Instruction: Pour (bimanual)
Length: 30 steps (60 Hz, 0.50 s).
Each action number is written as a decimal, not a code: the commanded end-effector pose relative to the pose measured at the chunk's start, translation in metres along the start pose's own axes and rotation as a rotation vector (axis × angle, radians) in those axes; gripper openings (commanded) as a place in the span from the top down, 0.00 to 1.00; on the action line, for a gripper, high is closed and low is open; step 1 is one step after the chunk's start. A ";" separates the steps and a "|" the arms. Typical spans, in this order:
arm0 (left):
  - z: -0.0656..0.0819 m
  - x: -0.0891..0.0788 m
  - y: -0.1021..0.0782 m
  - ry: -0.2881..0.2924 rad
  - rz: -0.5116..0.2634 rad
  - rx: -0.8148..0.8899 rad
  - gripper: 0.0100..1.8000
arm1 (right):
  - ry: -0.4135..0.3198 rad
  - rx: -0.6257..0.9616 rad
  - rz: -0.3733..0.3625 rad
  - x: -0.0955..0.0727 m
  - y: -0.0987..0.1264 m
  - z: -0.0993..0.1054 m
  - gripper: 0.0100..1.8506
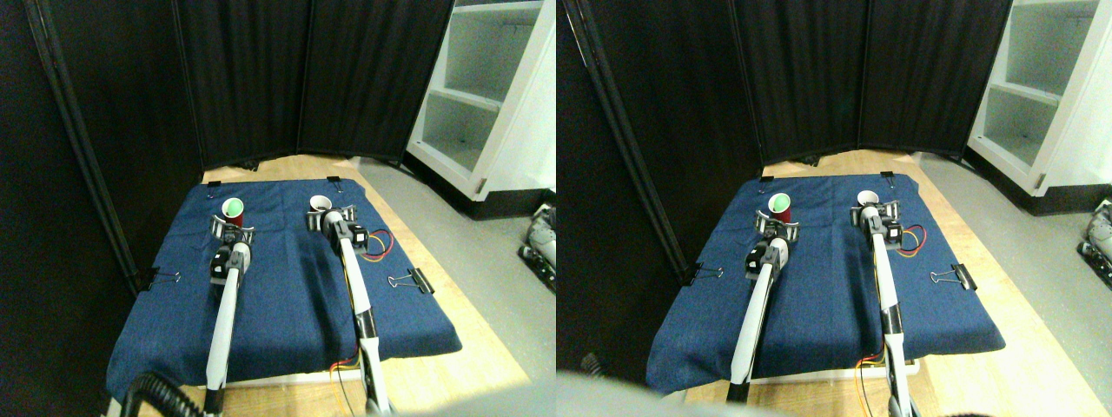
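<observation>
A red cup with a green inside (233, 210) stands upright on the blue cloth (287, 287), toward the far left. My left gripper (233, 228) is right in front of it, its jaws spread to either side of the cup's base. A white cup (321, 204) stands upright at the far middle of the cloth. My right gripper (330, 217) reaches it, with jaws on either side of its lower part. Whether either gripper presses on its cup cannot be made out.
Binder clips (413, 280) hold the cloth at its edges. Red and yellow wires (379, 245) loop beside the right arm. Black curtains (287, 78) close off the back. A white shelf unit (486, 95) stands at the far right, beyond the wooden board.
</observation>
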 end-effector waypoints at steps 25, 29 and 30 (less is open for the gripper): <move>0.008 -0.030 -0.024 0.039 -0.098 0.047 0.30 | -0.018 -0.022 0.131 -0.034 0.014 0.007 0.23; 0.009 -0.033 -0.026 0.042 -0.118 0.090 0.29 | -0.017 -0.025 0.139 -0.037 0.015 0.008 0.24; 0.010 -0.034 -0.026 0.039 -0.127 0.100 0.29 | -0.013 -0.022 0.144 -0.039 0.015 0.008 0.24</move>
